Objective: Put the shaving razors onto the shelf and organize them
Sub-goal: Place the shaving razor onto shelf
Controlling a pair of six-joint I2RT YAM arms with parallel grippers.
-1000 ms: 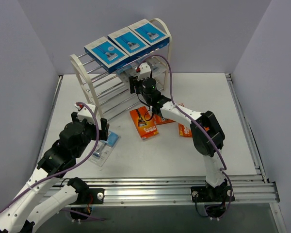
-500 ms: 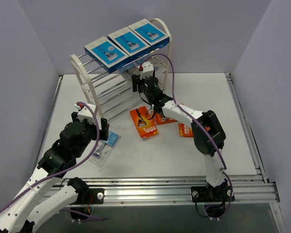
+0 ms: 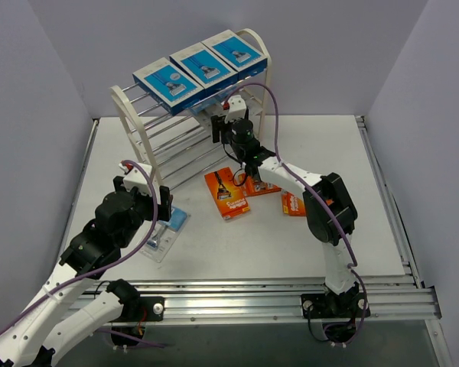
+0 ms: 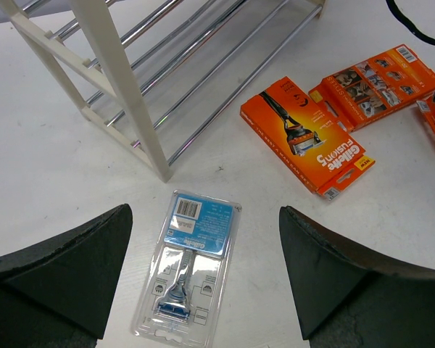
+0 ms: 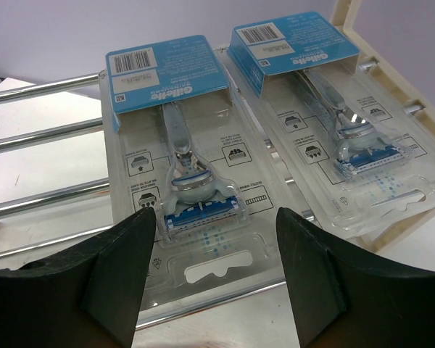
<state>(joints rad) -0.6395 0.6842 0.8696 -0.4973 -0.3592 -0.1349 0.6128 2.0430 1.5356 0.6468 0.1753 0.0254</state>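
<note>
Release of a blister pack on the second tier of the shelf (image 3: 126, 118) looked like the step in hand. Right gripper (image 5: 216, 235) sat at that tier, jaws apart, clamped on nothing. Near pack (image 5: 181, 181) lay flat across the rods (image 5: 43, 130) between its fingers. Second pack (image 5: 326, 109) lay just beside it, toward the end panel.

To do it well:
- open a touch more;
- back straight out away from the shelf, without lifting or dragging the near pack;
- check that its edge stayed parallel to the second pack and that its low end rested on a rod, not in a gap.

Left gripper (image 4: 205, 225) hung wide apart and empty over the third pack (image 4: 192, 268) on the table (image 3: 329, 145), near a shelf leg. Blue boxes (image 3: 203, 65) sat on the top tier. Orange packs (image 4: 308, 134) lay on the table, not yet shelved.

Against a second earlier, the right wrist had shifted slightly right and toward the shelf, jaws a shade wider. Left arm, third pack and orange packs were unchanged.
</note>
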